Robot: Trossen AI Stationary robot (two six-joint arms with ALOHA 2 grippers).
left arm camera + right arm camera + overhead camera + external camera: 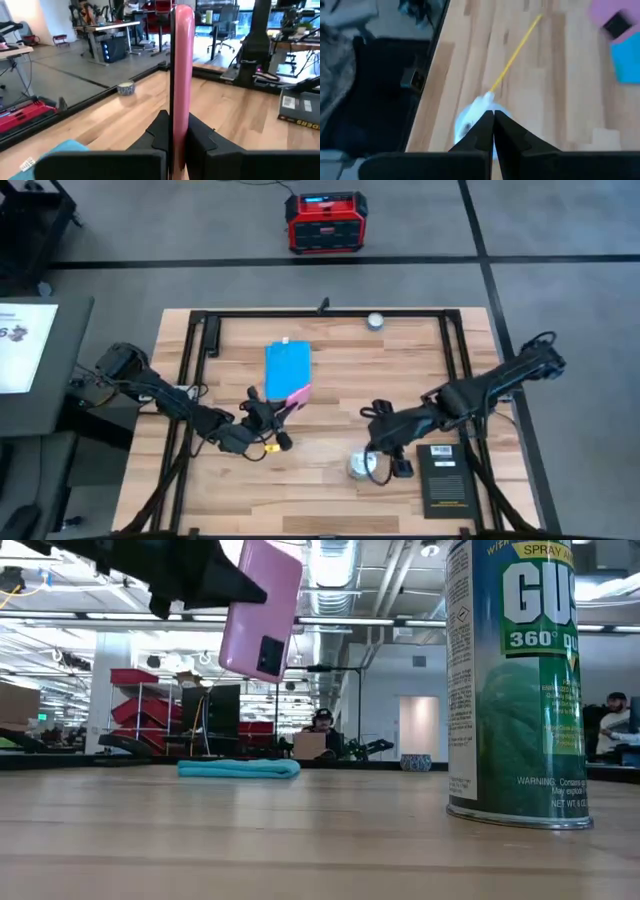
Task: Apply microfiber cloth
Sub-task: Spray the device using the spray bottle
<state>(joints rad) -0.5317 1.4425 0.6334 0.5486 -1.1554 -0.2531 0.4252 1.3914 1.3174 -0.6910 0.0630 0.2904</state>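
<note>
The blue microfiber cloth (287,366) lies flat on the table left of centre, its white tag (285,340) at the far edge. It also appears in the low view (238,768). My left gripper (278,412) is shut on a pink-backed phone (298,394), held in the air by the cloth's near right corner. The phone (260,610) hangs well above the table. My right gripper (493,120) is shut and points down over the top of a green spray can (520,680), which stands upright near the table's front. My left gripper pinches the phone between its two fingers, one on the screen face and one on the pink back (182,117), at the end away from the camera lens. The phone stands edge-on out of the fingers, lifted clear of table and cloth. My right gripper's shut fingertips (485,122) sit just over the can's white nozzle (479,106); I cannot tell whether they touch it.
A black booklet with a white label (445,478) lies at the near right, beside the can (361,466). A small round dish (375,321) sits at the far edge. A black frame rail (330,313) runs round the table. A yellow straw (517,47) sticks out from the can's nozzle.
</note>
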